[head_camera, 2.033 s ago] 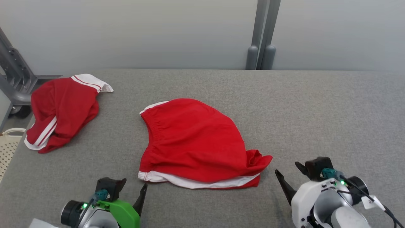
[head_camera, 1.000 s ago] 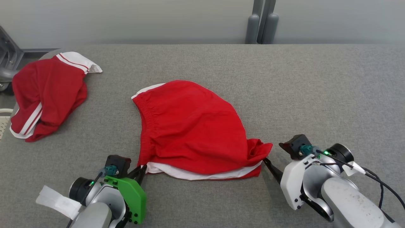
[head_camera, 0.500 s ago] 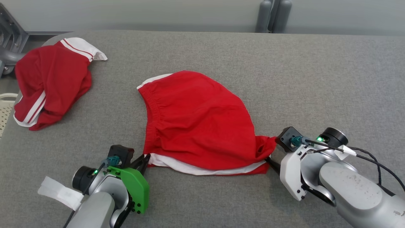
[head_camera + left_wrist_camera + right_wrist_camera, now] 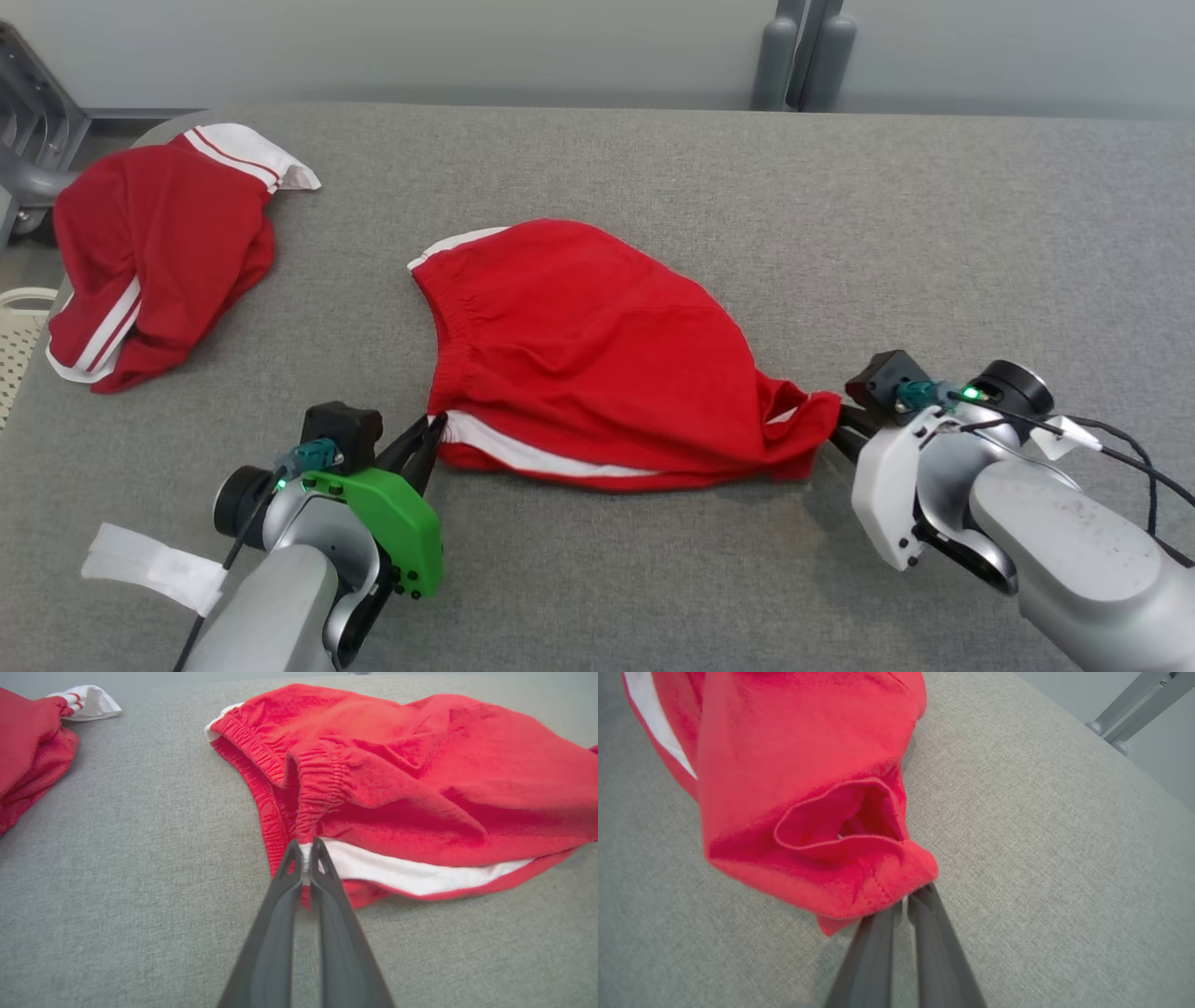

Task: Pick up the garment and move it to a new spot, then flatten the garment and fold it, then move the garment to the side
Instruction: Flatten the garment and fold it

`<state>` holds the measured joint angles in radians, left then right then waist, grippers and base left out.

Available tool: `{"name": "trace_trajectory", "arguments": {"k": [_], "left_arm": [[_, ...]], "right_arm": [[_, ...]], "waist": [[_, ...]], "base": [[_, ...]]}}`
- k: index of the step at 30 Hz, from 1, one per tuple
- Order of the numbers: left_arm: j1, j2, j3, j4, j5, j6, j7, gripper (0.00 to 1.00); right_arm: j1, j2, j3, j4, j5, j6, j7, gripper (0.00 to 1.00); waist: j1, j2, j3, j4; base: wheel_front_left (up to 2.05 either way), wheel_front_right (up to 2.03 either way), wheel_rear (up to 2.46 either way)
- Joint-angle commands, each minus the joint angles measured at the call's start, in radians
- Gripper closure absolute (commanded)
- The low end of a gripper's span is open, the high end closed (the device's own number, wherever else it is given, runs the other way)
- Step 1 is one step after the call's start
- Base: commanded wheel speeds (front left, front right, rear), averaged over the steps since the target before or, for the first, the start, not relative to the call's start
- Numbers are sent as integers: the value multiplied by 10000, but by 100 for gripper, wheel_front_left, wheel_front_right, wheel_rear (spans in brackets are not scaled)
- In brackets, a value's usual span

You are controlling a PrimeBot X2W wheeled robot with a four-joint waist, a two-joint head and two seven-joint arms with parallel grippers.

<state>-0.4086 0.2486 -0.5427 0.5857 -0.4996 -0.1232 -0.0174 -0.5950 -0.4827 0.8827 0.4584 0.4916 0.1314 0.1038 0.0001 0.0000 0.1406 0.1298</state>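
Left wrist view, closest in: the two dark fingers (image 4: 275, 933) of the left jaws are clenched together on a corner of the red garment (image 4: 420, 779), right where the gathered waistband meets the white trim. A bit of cloth sits pinched between the tips. The rest of the garment spreads ahead of them and to their right over the grey tabletop (image 4: 140, 858).

In the right wrist view the right jaws are likewise clamped. Their fingers (image 4: 934, 952) nip the red hem at the garment's opposite corner, just beside an open leg hole, and the fabric bunches ahead and to the left of those tips.

From the head view, the garment lies stretched between the two sets of jaws, its bulk resting on the tabletop beyond them.

Farther off, beyond and to the left of the left jaws, a second red garment (image 4: 159, 252) with white stripes lies crumpled near the tabletop's corner, well apart from the first. Past that edge a pale perforated basket (image 4: 14, 355) shows, and beyond the far edge grey posts (image 4: 801, 56) stand against a pale wall.
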Motion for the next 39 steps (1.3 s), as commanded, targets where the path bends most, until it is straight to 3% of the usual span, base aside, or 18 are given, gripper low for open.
{"name": "trace_trajectory", "arguments": {"k": [1,8,13,17,23,31,32,33,39], "left_arm": [[-12,68,106,-225,-91,72,-42,100],[141,305,405,-1789,-312,437,127,100],[382,356,353,-2964,-166,814,243,100],[705,239,22,-3286,-126,893,580,100],[1010,51,-304,-3179,-265,923,918,100],[348,78,-481,-2197,-5,882,1035,100],[232,92,-506,-2060,69,864,958,62],[136,78,-509,-1928,105,851,897,0],[-117,-112,-370,-1274,174,1089,276,0]], "right_arm": [[253,-193,-220,-113,107,-13,-94,100],[1112,-801,-1953,-1157,536,-13,222,100],[1960,-1038,-3645,-2159,22,-15,530,100],[3026,-571,-4598,-2732,-295,-15,1150,100],[4258,236,-5253,-3295,325,-13,2597,100],[3817,1849,-6671,-2628,1173,-4,3423,100],[3685,2043,-6829,-2422,1203,-6,3536,59],[3536,2204,-7019,-2225,1220,-6,3584,0],[2887,2636,-7738,-1190,447,-4,3403,0]], "waist": [[-1,0,-190,-53],[-1,0,-585,-216],[-1,0,-605,-404],[-1,0,-508,-552],[-1,0,-319,-673],[-1,0,-150,-730],[-1,0,-135,-725],[-1,0,-125,-716],[-1,0,-174,-541]], "base": [[0,0,0],[0,0,0],[0,0,0],[0,0,0],[0,0,0],[0,0,0],[0,0,0],[0,0,0],[0,0,0]]}}
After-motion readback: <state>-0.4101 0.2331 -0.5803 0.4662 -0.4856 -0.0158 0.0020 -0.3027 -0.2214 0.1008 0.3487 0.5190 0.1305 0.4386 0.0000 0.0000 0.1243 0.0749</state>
